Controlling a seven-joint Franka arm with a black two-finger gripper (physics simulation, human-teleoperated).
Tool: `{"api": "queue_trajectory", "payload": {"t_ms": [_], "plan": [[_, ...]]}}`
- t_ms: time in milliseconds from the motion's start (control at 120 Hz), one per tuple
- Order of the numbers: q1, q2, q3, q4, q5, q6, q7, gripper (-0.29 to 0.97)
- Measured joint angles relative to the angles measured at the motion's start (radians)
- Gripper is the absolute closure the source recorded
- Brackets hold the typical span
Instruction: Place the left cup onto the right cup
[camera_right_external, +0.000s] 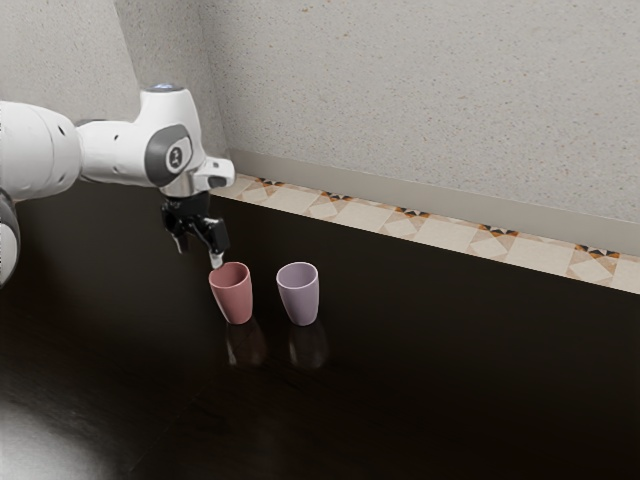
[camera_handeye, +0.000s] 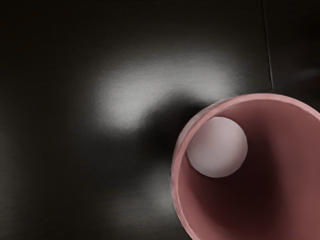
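Two cups stand upright side by side on the dark table (camera_right_external: 430, 390). The pink cup (camera_right_external: 233, 293) is the one toward the exterior view's left, and the lilac cup (camera_right_external: 299, 293) stands a short gap to its right. My gripper (camera_right_external: 202, 250) hangs just above and to the left of the pink cup's rim, open, with one pale fingertip (camera_right_external: 215, 260) close to the rim's near-left edge. Nothing is between the fingers. In the wrist view I look down into the pink cup (camera_handeye: 270, 205), whose pale inner bottom shows, with the hand offset to one side of it.
The glossy table reflects both cups and a bright patch of light (camera_handeye: 130, 95). A patterned tile strip (camera_right_external: 450, 235) runs along the table's far edge below a speckled wall. Open tabletop lies to the right of the lilac cup.
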Motion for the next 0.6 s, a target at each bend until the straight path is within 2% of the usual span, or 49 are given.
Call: {"api": "queue_trajectory", "payload": {"t_ms": [258, 600], "plan": [[0.0, 0.034, 0.0, 0.0, -0.039, 0.038, 0.025, 0.25], [0.0, 0.06, 0.0, 0.0, -0.072, 0.073, 0.046, 0.3]]}}
